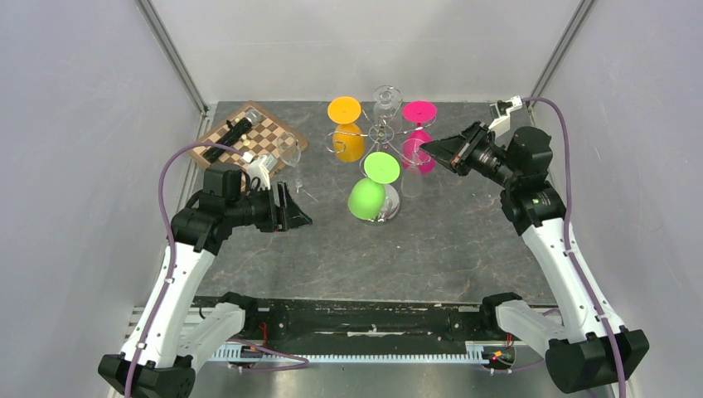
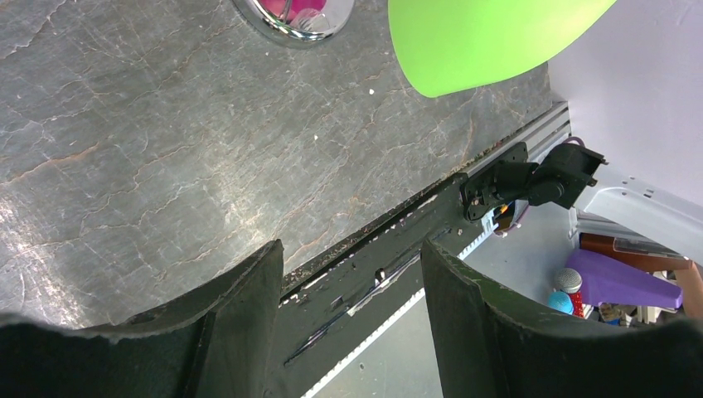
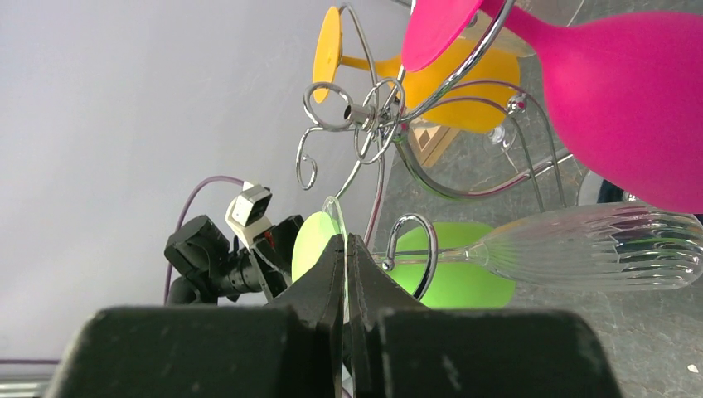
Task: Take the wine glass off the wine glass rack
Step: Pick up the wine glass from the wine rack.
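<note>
Top view: wine glass rack (image 1: 380, 133) stands mid-table on the dark slate table (image 1: 464, 249). Glasses hang bowl-down from its scroll arms.
- orange glass (image 1: 348, 143) at 9 o'clock of the post
- plain clear glass (image 1: 386, 99) at 12 o'clock
- pink glass (image 1: 419, 153) at 3 o'clock
- green glass (image 1: 366, 199) at 6 o'clock
- clear ribbed wine glass (image 1: 410, 181) at about 4 o'clock, between the pink and green ones; faint from above

Right gripper (image 1: 426, 148): reaches in from 3 o'clock of the rack, tips just beside the pink glass. In the right wrist view the fingers are pressed together. The thin clear foot of the ribbed glass sits edge-on in the seam at the tips, so they appear to pinch the foot's rim. From there the stem runs to 3 o'clock through a chrome hook of the rack, and the ribbed bowl lies near horizontal at the far right. The glass is on the rack. Pink bowl is at 1 o'clock of the tips and the green foot is just behind them.

Left gripper (image 1: 298, 214): at 8 o'clock of the rack, well apart from it. In the left wrist view the fingers are spread with the black front rail between them. The green bowl is at 1 o'clock of that view and the rack's chrome base at 12 o'clock.

Chessboard (image 1: 264, 133) lies at 9 o'clock of the rack, near the left wall.
</note>
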You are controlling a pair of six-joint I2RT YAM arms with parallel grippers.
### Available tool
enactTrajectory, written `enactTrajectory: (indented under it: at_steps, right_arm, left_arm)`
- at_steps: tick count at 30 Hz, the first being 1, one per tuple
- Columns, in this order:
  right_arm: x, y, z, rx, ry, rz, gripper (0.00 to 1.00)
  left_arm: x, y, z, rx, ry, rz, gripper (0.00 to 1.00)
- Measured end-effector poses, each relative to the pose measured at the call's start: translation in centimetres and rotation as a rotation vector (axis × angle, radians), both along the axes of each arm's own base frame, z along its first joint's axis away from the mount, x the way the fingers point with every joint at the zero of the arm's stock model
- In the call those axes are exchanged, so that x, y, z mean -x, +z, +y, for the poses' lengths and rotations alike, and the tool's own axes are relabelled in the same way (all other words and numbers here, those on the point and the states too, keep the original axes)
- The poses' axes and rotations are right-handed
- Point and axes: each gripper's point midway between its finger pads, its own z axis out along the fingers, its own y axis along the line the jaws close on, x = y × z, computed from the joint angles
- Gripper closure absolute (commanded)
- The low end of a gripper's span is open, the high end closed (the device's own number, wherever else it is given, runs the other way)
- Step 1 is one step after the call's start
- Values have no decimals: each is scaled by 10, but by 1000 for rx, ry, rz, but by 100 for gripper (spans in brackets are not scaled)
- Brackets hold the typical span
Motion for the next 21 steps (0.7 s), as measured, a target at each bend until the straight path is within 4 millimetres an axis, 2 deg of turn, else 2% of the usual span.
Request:
enactTrajectory:
  at_steps: [21]
  right_arm:
    - [-22, 2, -15, -71, -168, 72, 100]
  left_arm:
    - [1, -1, 0, -2, 0, 7, 32]
